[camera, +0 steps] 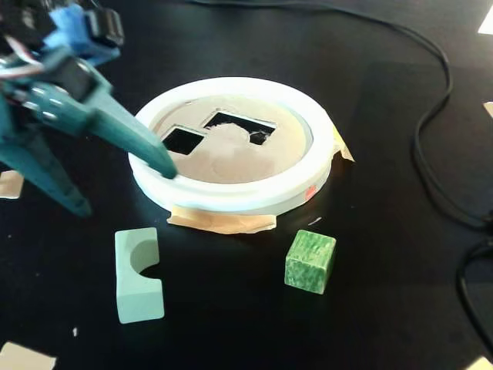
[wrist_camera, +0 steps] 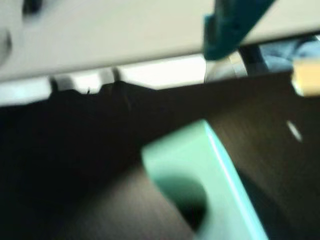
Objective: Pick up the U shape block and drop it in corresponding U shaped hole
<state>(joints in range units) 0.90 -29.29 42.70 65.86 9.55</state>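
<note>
In the fixed view, the gripper (camera: 123,191) is seen spread wide and empty, at twelve o'clock from the U shape block (camera: 137,276) lying flat on the table (camera: 385,231). The U shaped hole (camera: 239,128) is found at one o'clock from the block, in the disc (camera: 239,196), and the blurred wrist view seemingly shows the block (wrist_camera: 210,185) just below the jaws

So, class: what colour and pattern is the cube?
Dark green, marbled cube; the fixed view shows it best.

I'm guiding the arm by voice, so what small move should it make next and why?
Probably lower the open gripper toward the U shape block. The block lies untouched on the table, in front of the disc, and the fingers hold nothing.
</note>
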